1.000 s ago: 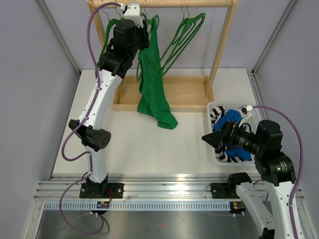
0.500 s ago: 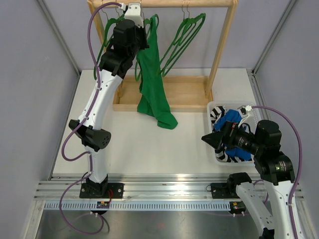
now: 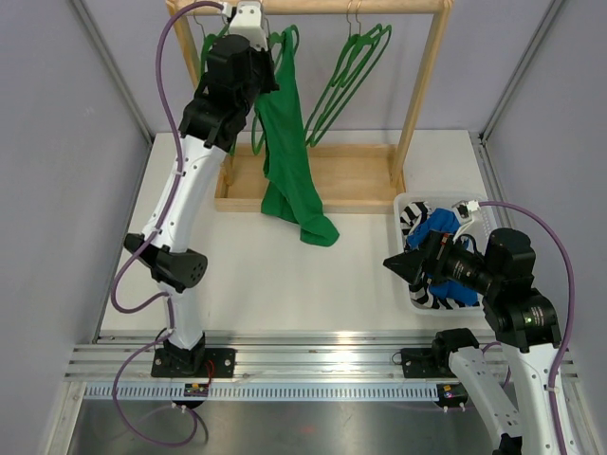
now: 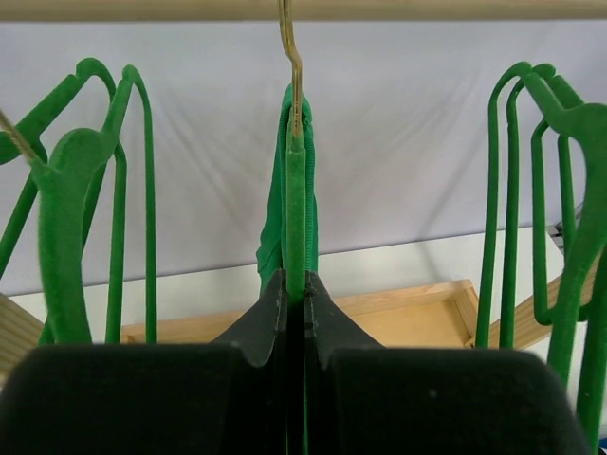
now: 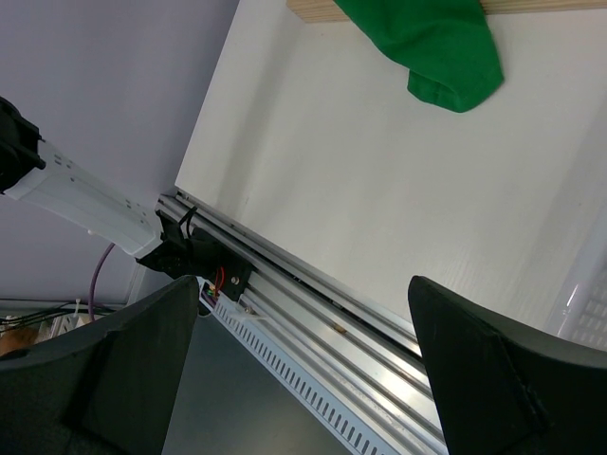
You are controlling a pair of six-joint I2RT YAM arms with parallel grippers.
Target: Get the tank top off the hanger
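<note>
A green tank top [image 3: 289, 161] hangs from a green hanger [image 3: 284, 43] on the wooden rail, its hem resting on the table. My left gripper [image 3: 268, 83] is raised at the rack and shut on that hanger. In the left wrist view, the gripper [image 4: 295, 284] clamps the hanger [image 4: 296, 190] edge-on, and the tank top strap [image 4: 272, 227] drapes over it. My right gripper [image 3: 394, 263] hovers open low at the right, holding nothing. In the right wrist view, this gripper [image 5: 302, 284] faces the table's front rail, and the tank top hem [image 5: 441, 47] shows at the top.
The wooden rack [image 3: 424, 85] stands on its tray base [image 3: 351, 180]. Empty green hangers [image 3: 346, 71] hang to the right, and others [image 3: 201, 81] to the left behind my arm. A white basket [image 3: 406, 204] of clothes sits beside my right gripper. A metal rail [image 3: 313, 360] runs along the front.
My left gripper has shut on the hanger and lifted slightly up and left, shifting the tank top a little. The right arm has not moved.
</note>
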